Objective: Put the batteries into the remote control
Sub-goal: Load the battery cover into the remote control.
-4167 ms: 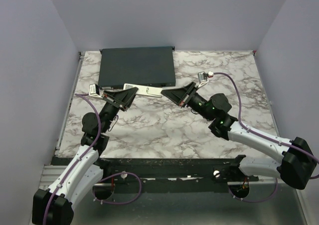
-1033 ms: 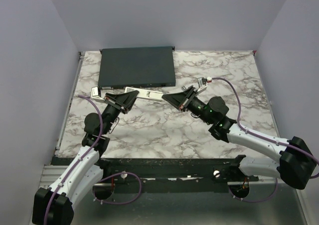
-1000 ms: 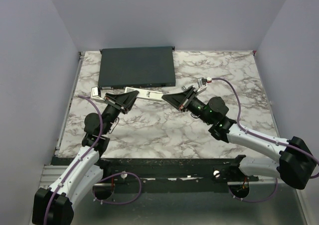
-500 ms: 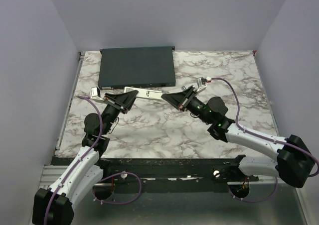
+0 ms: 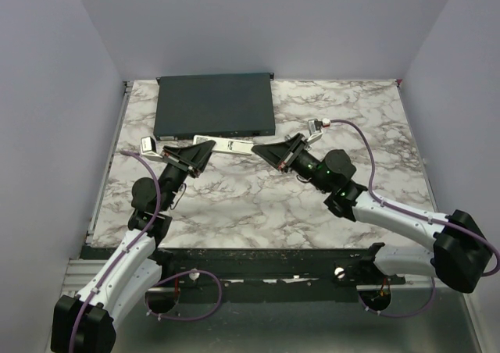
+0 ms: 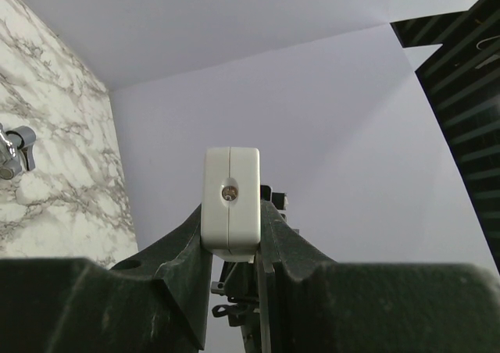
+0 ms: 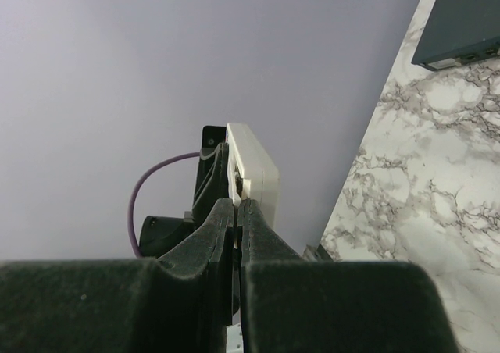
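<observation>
left hand (image 6: 233, 226): closed on one end of the remote control (image 6: 230, 187), one finger on the top face, one on the underside
right hand (image 7: 236, 209): fingers almost together, with the tips at the other end of the remote; it looks like they pinch a thin edge there, maybe the back cover
where the remote is: between the two hands, just in front of the big dark box (image 5: 215, 103); it looks lifted off the bench (image 5: 258, 205)
batteries: on the bench, at the left edge of the left wrist picture
step now: i think it is opening the back cover so the batteries can go in
how to do it well: the left hand should grip firm and not twist; the right hand should slide the cover straight along the remote, slow and gentle
watch out: pull too hard and the remote may slip out and drop on the bench; a bent cover may not go back on
</observation>
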